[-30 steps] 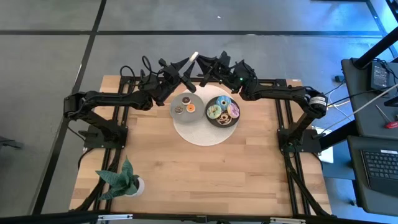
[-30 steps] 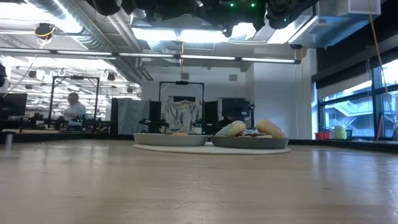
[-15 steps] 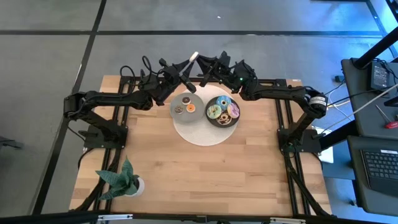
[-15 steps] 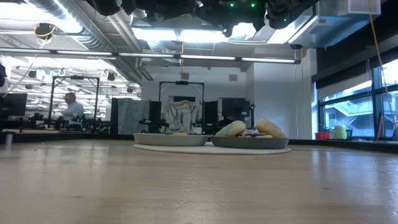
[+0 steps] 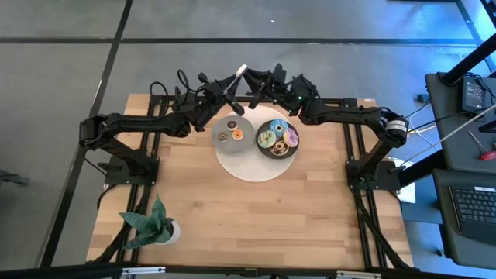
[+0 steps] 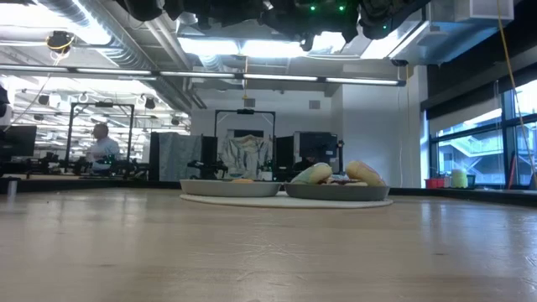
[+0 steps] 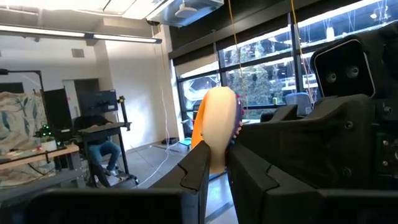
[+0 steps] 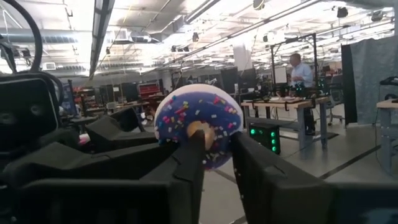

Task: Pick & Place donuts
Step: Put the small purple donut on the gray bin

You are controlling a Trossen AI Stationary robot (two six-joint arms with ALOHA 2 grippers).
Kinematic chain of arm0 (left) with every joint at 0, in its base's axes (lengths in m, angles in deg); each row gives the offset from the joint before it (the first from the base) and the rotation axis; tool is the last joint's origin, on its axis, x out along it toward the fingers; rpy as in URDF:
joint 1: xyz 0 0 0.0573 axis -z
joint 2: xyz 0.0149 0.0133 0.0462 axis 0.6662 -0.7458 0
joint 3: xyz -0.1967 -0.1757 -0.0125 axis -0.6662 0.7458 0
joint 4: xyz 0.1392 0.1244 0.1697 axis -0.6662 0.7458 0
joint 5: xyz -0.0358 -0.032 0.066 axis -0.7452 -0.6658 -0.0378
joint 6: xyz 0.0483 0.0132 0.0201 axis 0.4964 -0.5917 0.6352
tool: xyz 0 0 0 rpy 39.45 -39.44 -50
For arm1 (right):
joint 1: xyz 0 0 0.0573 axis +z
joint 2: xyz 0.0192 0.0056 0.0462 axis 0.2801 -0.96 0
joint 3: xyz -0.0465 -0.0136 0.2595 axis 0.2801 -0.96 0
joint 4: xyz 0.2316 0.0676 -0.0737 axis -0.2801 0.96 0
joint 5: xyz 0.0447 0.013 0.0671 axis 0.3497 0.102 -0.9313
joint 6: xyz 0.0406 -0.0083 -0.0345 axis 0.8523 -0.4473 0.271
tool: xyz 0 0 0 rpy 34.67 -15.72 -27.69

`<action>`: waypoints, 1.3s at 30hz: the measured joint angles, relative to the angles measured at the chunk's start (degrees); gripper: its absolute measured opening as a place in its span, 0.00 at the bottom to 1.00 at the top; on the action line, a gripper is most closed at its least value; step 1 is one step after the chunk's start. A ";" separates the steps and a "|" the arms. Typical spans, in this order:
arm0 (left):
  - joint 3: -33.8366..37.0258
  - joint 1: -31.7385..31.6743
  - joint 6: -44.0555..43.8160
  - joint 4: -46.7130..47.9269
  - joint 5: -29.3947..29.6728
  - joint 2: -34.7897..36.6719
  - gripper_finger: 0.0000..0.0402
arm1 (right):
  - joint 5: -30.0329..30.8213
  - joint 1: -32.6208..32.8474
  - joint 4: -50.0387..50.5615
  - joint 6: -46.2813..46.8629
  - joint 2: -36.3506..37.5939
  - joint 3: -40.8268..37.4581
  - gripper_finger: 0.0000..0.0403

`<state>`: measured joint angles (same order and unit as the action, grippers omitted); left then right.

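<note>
Donuts (image 5: 277, 139) on plates (image 5: 219, 129), plant (image 5: 152, 222) apart

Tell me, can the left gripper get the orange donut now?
Probably not yet: the left gripper is shut on a purple donut, up behind the plates, with the right gripper also on it. Nothing covers the orange donut, so the path looks free after release.

Even overhead light on the counter (image 5: 248, 209), bright ceiling strips (image 6: 243, 42) flaring, window (image 7: 267, 68) glare, near counter blurred, soft wrist backgrounds
</note>
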<state>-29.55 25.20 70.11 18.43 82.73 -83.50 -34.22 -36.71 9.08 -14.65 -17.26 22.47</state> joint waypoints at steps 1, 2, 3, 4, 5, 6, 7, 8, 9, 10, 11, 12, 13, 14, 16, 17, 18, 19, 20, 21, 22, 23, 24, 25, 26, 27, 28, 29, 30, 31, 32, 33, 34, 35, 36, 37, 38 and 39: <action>0.00 0.00 -0.01 0.02 0.05 0.00 0.12 | -0.02 0.00 0.37 0.11 0.00 0.00 0.22; 0.00 0.00 -0.01 0.05 0.07 0.00 0.12 | 0.00 0.00 0.68 0.10 0.00 0.01 0.24; 0.00 0.00 0.01 0.10 0.11 0.00 0.12 | 0.00 0.00 0.93 -0.08 0.00 0.02 0.25; 0.00 0.00 0.03 0.11 0.12 0.00 0.12 | -0.01 -0.04 1.15 -0.47 0.00 0.02 0.26; 0.00 0.00 0.01 0.16 0.13 0.00 0.12 | -0.13 -0.15 1.34 -1.07 0.00 0.02 0.28; 0.00 0.00 0.01 0.16 0.16 0.00 0.12 | -0.53 -0.25 1.39 -1.30 0.00 0.02 0.29; 0.00 0.00 0.01 0.14 0.13 0.00 0.12 | -1.22 -0.36 1.39 -1.33 0.00 0.02 0.31; 0.00 0.00 0.03 0.12 0.13 0.00 0.12 | -2.02 -0.56 1.39 -1.31 0.00 0.02 0.33; 0.00 0.00 0.05 0.10 0.13 0.00 0.12 | -2.71 -0.77 1.35 -1.29 0.00 0.02 0.35; 0.00 0.00 0.04 0.12 0.12 0.00 0.12 | -3.21 -0.96 1.34 -1.31 0.00 0.02 0.37; 0.00 0.00 0.06 0.12 0.22 0.02 0.11 | -3.31 -1.09 1.34 -1.36 0.00 0.02 0.39; 0.00 0.00 0.33 0.14 0.49 0.02 0.11 | -3.28 -1.19 1.40 -1.56 0.05 0.02 0.42; 0.00 0.03 0.99 0.18 1.10 0.02 0.11 | -3.31 -1.28 2.07 -2.02 0.38 0.02 0.44; 0.00 0.10 1.67 0.24 1.76 0.02 0.11 | -3.37 -1.38 3.46 -2.71 0.90 0.02 0.46; -0.05 0.42 2.19 0.04 4.02 0.07 0.11 | -4.08 -1.72 8.03 -3.44 2.75 0.02 0.50; -0.07 0.51 2.14 0.18 5.11 0.26 0.11 | -3.92 -1.84 11.03 -4.06 3.89 0.02 0.52; -0.07 0.62 2.08 0.23 6.39 0.39 0.11 | -3.89 -1.86 14.40 -4.53 5.18 0.02 0.53; -0.11 0.89 2.09 0.51 7.52 0.42 0.11 | -3.71 -1.98 18.04 -5.10 6.55 0.02 0.54; -0.11 1.25 2.06 1.27 8.77 0.44 0.11 | -3.57 -2.12 21.91 -5.50 7.89 0.02 0.55; -0.11 1.58 2.07 2.45 9.82 0.42 0.11 | -3.31 -2.16 25.69 -5.85 9.19 0.02 0.56; -0.11 1.85 1.98 4.25 10.52 0.42 0.10 | -3.07 -2.21 29.13 -6.27 10.34 0.02 0.56; -0.11 2.13 1.39 6.35 10.84 0.42 0.10 | -2.36 -2.22 32.14 -7.01 11.37 0.02 0.56; -0.11 2.44 -0.06 9.36 10.73 0.42 0.09 | -1.50 -2.21 35.18 -7.28 12.45 0.02 0.56; -0.11 2.70 -2.62 12.93 9.96 0.42 0.09 | -0.40 -2.16 37.77 -7.39 13.34 0.02 0.56; -0.11 2.75 -6.18 16.86 8.51 0.43 0.08 | 0.96 -2.16 39.42 -7.39 14.05 0.02 0.56; -0.11 2.55 -10.09 21.22 6.36 0.61 0.07 | 2.29 -2.12 41.40 -7.41 14.90 0.02 0.56; -0.11 2.09 -14.42 25.99 3.52 0.90 0.07 | 3.56 -2.14 43.37 -7.41 15.63 0.02 0.56; -0.11 1.34 -19.13 30.49 0.08 1.17 0.06 | 4.67 -2.26 44.72 -7.45 16.21 0.02 0.56; -0.11 0.26 -23.74 34.94 -3.67 1.46 0.06 | 5.49 -2.35 46.01 -7.51 16.82 0.02 0.56; -0.11 -1.08 -27.92 39.33 -8.16 1.67 0.05 | 6.06 -2.43 47.23 -7.59 17.36 0.02 0.56; -0.11 -2.49 -31.53 43.31 -13.98 1.83 0.05 | 6.20 -2.56 47.94 -7.66 17.76 0.02 0.56; -0.11 -4.03 -34.72 46.74 -20.94 1.90 0.05 | 6.23 -2.70 48.27 -8.08 18.03 0.02 0.56; -0.11 -5.46 -37.21 49.45 -27.91 1.90 0.05 | 6.19 -2.69 48.47 -8.59 18.17 0.02 0.56; -0.11 -6.75 -39.42 52.06 -35.07 1.70 0.05 | 6.21 -2.69 48.54 -8.81 18.18 0.02 0.56; -0.11 -7.72 -40.71 54.15 -40.75 1.29 0.06 | 6.19 -2.75 48.56 -9.06 18.14 0.02 0.56; -0.11 -8.37 -41.27 56.07 -44.37 0.70 0.06 | 6.18 -2.78 48.58 -9.19 18.12 0.02 0.56; -0.11 -8.87 -41.47 58.24 -46.39 0.08 0.07 | 6.18 -2.78 48.58 -9.51 18.06 0.02 0.56; -0.11 -9.24 -41.40 60.31 -47.53 -0.46 0.07 | 6.19 -2.82 48.52 -9.75 17.94 0.02 0.56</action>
<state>-29.66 15.96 28.71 78.74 35.21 -83.96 -28.03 -39.53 57.60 -24.40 0.68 22.49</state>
